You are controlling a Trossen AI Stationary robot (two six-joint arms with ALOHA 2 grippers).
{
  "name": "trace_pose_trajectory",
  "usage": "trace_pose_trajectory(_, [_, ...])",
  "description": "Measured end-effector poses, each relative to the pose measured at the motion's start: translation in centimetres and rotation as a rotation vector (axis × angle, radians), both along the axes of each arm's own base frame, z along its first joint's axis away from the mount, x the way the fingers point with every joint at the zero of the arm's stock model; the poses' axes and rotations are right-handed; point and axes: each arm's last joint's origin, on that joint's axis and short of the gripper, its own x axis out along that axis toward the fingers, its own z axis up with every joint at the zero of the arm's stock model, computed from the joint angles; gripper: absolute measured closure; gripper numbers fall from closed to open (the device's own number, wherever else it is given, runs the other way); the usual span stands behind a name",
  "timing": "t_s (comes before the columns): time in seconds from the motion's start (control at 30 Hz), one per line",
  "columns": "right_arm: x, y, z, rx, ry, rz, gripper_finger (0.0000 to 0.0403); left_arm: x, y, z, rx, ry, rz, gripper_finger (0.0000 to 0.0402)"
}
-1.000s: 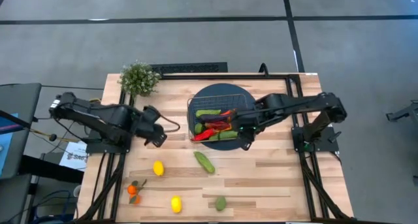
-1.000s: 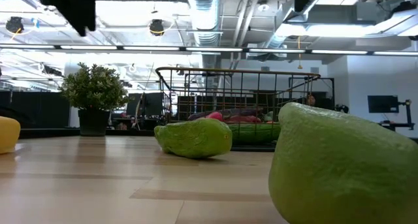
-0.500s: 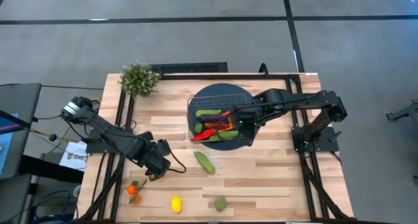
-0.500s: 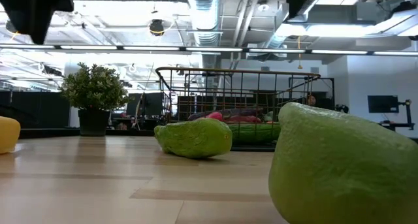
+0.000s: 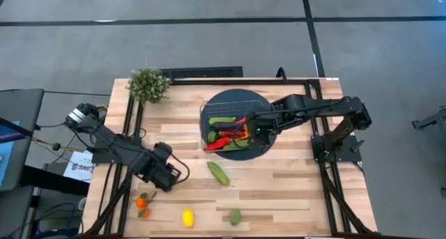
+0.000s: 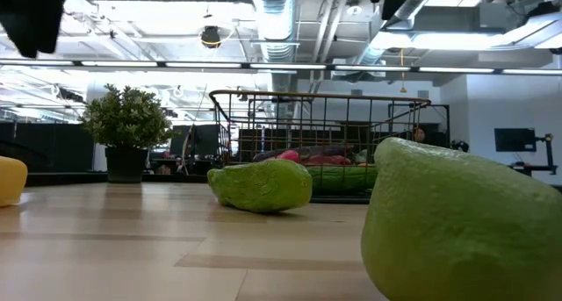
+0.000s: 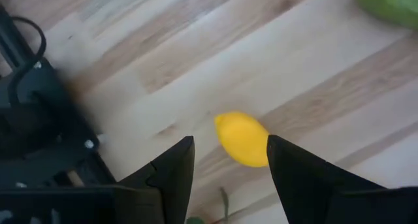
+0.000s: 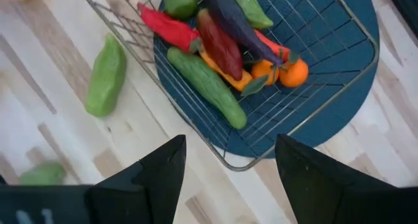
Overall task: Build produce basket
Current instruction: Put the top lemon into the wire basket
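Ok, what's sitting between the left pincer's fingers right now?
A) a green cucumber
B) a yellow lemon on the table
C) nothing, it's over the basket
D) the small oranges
B: the left wrist view shows the yellow lemon lying on the wood between the open fingers of the left pincer, not yet gripped.

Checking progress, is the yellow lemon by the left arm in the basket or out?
Out: the lemon lies on the bare table.
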Motion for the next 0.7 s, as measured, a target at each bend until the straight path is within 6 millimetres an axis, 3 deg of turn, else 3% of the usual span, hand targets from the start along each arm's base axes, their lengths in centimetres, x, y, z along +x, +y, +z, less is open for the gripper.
trace_pose_trajectory(0.43, [0.2, -0.1, 0.1, -0.045, -0.008, 0.088, 0.0148, -2.7, -4.0, -0.1, -0.028, -0.184, 0.271, 0.0213])
trace_pose_trajectory(0.7, [0.0, -0.2, 0.0, -0.124, 0.071, 0.310, 0.0148, -1.5, -5.6, -2.9, -0.056, -0.035, 0.534, 0.0194])
